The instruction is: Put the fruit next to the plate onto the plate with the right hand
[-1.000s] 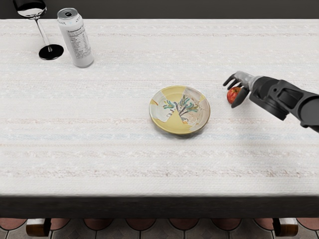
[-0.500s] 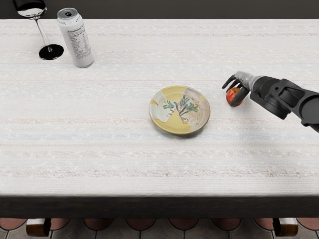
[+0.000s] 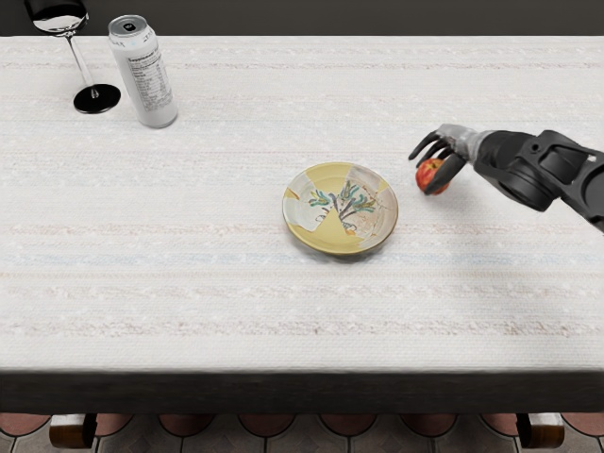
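Closed around the fruit (image 3: 428,176) with the right hand (image 3: 442,154), fingers (image 3: 424,146) arched over the top and one dark digit hooked along the far right side: a firm hold, nothing slack. Hanging just right of the plate (image 3: 311,229), near the rim but apart from it, not yet over it. Hard to tell whether lifted clear of the tabletop (image 3: 236,302) or just grazing it; no shadow gap plain enough to read. Looks small, round and red with a yellowish patch, something like a little apple. Likely light, firm and smooth-skinned, so more apt to roll or squirt out of a loose pinch than to squash. Calls for a wrap across the widest part, fingers one side and thumb opposite, roughly as on show here. Needs no great squeeze: enough to stop slipping and no more, to spare the skin. Worth watching at release. Being round, could roll off so shallow a plate if dropped from height or let go mid-slide, so better lowered close to the painted sprig in the middle, then freed gently. As for the plate: looks like glazed ceramic, stiff and liable to chip, so no knocking the rim with the knuckles on the way in. Far off at the back left, a can (image 3: 143,74) and a glass (image 3: 75,57), well apart from all this and no bother. No sign of the left arm anywhere.
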### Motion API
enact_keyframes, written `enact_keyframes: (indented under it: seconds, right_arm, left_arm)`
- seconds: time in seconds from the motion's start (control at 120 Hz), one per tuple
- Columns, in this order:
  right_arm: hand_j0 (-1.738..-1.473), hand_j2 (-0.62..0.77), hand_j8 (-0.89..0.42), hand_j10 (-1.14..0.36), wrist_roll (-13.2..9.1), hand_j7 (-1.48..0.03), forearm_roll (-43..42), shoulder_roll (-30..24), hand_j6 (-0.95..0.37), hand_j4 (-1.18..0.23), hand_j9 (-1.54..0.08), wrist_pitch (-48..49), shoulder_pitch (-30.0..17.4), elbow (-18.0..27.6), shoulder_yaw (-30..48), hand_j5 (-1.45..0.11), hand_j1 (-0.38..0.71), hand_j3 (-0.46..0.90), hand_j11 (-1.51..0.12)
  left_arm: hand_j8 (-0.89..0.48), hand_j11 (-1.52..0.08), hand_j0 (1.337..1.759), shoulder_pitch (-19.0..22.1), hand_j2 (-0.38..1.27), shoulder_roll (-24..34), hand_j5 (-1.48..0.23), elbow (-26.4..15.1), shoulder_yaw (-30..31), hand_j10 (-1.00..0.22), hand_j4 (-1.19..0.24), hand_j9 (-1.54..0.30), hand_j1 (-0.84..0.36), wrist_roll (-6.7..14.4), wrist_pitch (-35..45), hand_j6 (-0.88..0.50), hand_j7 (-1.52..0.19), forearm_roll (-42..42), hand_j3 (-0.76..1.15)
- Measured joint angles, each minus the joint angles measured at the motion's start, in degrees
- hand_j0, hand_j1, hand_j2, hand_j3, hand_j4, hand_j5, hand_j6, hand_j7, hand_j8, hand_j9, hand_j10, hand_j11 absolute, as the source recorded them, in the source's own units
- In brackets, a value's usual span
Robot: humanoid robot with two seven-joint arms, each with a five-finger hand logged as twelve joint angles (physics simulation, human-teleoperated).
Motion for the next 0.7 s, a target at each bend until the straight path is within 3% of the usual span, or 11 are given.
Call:
enact_keyframes:
  seconds: [0.342, 0.7]
  right_arm:
    - [-1.657, 0.08, -0.42, -0.47, -0.92, -0.71, 3.85, -4.84, -0.56, -0.54, -0.72, 0.65, 2.98, 8.59, 0.70, -0.72, 0.22, 0.00, -0.71]
    - [-1.656, 0.08, -0.42, -0.48, -0.70, -0.72, 4.29, -4.34, -0.56, -0.55, -0.73, 0.69, 3.16, 11.84, 2.03, -0.73, 0.22, 0.00, -0.73]
  left_arm:
    - [-0.23, -0.30, 1.658, 0.00, 0.05, 0.00, -0.30, 0.00, 0.00, -0.23, -0.23, -0.30, 0.07, 0.00, 0.00, -0.23, -0.30, -0.02, 0.00]
    - [-0.23, -0.30, 1.658, 0.00, 0.05, 0.00, -0.30, 0.00, 0.00, -0.23, -0.23, -0.30, 0.07, 0.00, 0.00, -0.23, -0.30, 0.00, 0.00]
